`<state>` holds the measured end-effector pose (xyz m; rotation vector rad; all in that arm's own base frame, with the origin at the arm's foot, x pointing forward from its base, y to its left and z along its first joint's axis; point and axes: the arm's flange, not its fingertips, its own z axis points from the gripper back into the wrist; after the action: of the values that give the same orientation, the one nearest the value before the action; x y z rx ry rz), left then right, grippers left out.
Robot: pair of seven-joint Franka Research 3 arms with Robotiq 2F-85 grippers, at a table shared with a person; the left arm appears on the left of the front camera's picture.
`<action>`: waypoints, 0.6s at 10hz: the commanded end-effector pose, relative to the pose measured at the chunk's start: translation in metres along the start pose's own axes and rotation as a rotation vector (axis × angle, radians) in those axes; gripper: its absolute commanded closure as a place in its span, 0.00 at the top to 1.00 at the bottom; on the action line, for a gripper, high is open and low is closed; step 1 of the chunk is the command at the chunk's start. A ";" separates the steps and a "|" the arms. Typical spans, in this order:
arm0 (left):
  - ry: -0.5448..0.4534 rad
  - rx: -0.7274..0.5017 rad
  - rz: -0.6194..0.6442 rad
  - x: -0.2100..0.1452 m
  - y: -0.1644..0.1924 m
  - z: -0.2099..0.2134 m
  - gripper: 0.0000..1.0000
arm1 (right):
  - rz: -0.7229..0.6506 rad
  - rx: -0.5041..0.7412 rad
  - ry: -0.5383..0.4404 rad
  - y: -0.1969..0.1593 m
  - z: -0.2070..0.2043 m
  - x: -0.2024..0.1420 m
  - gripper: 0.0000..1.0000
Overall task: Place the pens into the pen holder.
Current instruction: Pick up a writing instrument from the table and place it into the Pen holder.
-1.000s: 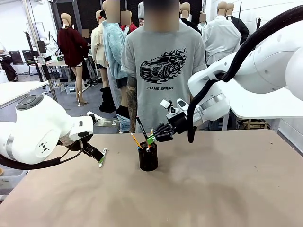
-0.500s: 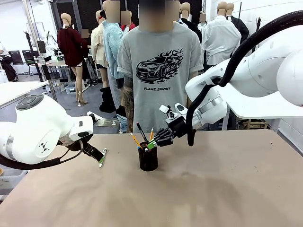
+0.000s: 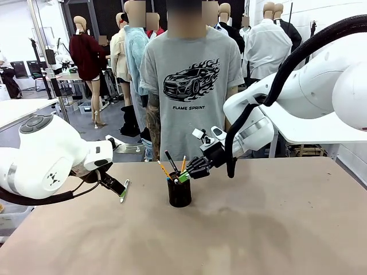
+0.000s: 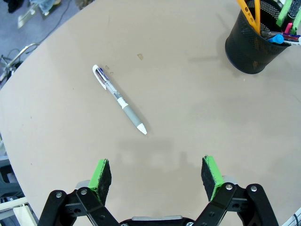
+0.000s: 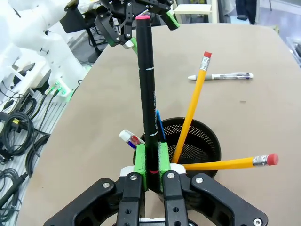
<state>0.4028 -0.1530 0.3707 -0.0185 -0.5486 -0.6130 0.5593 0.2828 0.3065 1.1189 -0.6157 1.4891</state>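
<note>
Brown tabletop (image 3: 275,229), black mesh pen holder (image 3: 179,195) mid-table: right gripper (image 5: 151,157) clenches the black marker (image 5: 146,80) right at its rim, best kept upright and released gently; left gripper (image 4: 156,172) hangs spread wide over a white ballpoint (image 4: 120,100) lying leftward

Black pen holder (image 3: 179,193), 2 pencils (image 5: 190,115) and dark pen (image 5: 146,80) inside, white pen (image 4: 119,99) lying apart

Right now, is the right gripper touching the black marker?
Touching. The right wrist view shows the right gripper with its green pads pressed against both sides of the black marker, above the pen holder.
</note>
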 end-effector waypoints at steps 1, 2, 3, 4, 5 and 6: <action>-0.001 -0.001 0.005 -0.001 0.002 0.001 1.00 | -0.015 -0.010 0.026 -0.008 -0.002 0.002 0.35; -0.001 -0.001 0.005 -0.001 0.002 0.001 1.00 | -0.012 -0.012 0.023 -0.007 -0.002 0.002 0.47; -0.001 -0.001 0.005 -0.001 0.002 0.001 1.00 | -0.007 -0.016 0.016 -0.006 0.000 0.003 0.57; -0.001 -0.001 0.005 -0.001 0.002 0.001 1.00 | 0.002 -0.023 0.010 -0.004 0.002 0.005 0.63; -0.001 -0.001 0.005 -0.001 0.002 0.001 1.00 | 0.020 -0.034 -0.010 0.001 0.009 0.009 0.63; -0.001 -0.001 0.005 -0.001 0.002 0.001 1.00 | 0.040 -0.059 -0.023 0.008 0.018 0.014 0.63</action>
<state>0.4028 -0.1530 0.3707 -0.0185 -0.5486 -0.6130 0.5638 0.2775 0.3190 1.1016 -0.6455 1.4906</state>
